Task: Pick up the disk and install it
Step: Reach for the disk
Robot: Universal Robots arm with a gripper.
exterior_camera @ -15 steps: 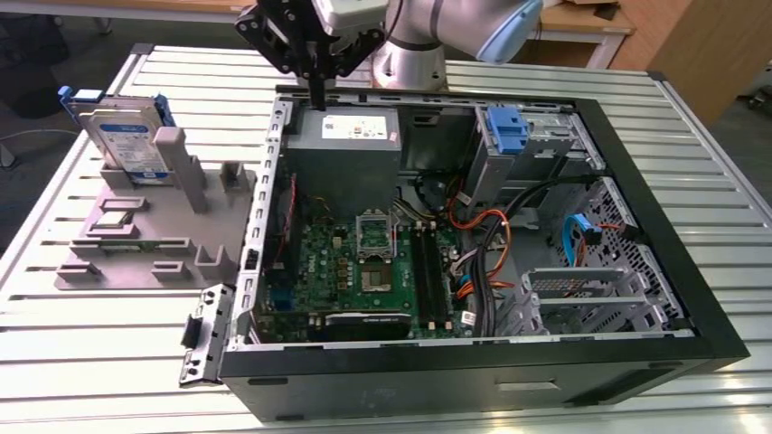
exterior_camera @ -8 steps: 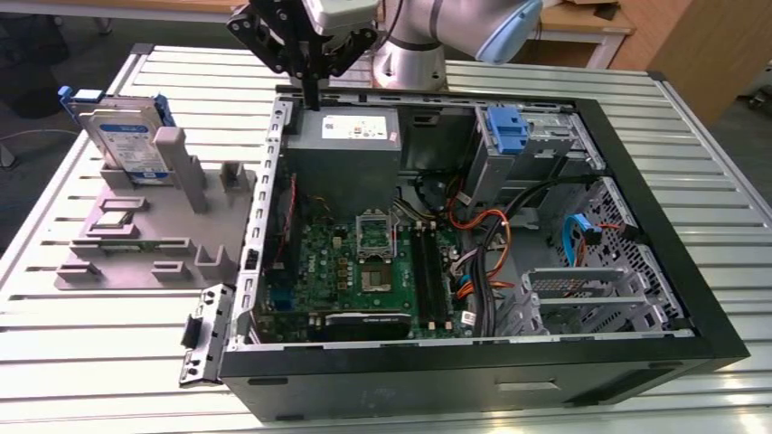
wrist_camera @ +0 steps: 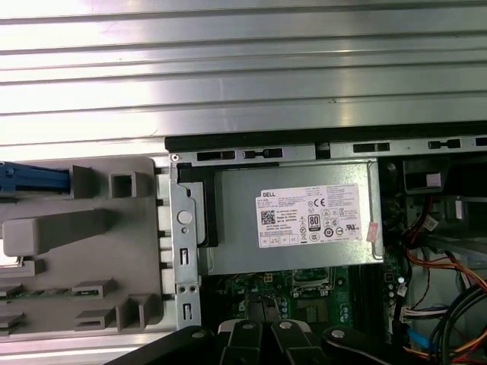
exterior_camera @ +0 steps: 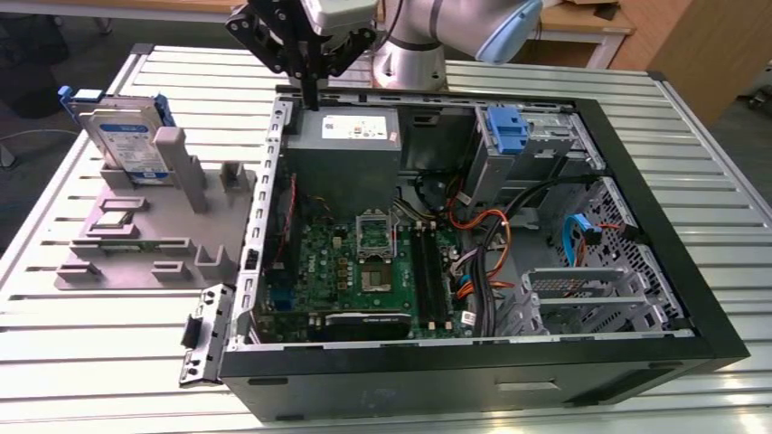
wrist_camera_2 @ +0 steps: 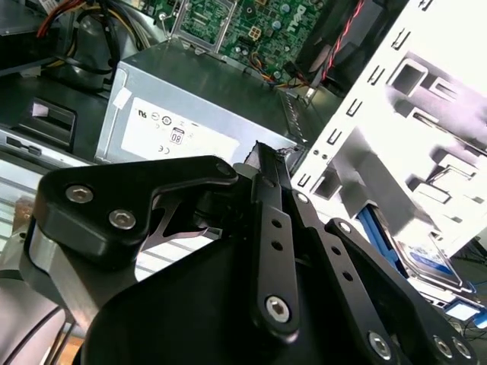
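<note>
Gripper [exterior_camera: 311, 101] hangs at top middle of exterior view, just above back edge of open computer case [exterior_camera: 678, 237]. Right below it: grey power box [exterior_camera: 343, 136] with white sticker. Fingers pressed together, nothing held. Disk [exterior_camera: 125, 136] stands on its edge in grey holder [exterior_camera: 145, 237], upper left of exterior view, outside case, well apart from gripper. Blue bracket [exterior_camera: 79, 93] wraps round disk. Green board [exterior_camera: 362, 271] lies inside case. Holder and case sit on ribbed metal table [exterior_camera: 85, 362].
</note>
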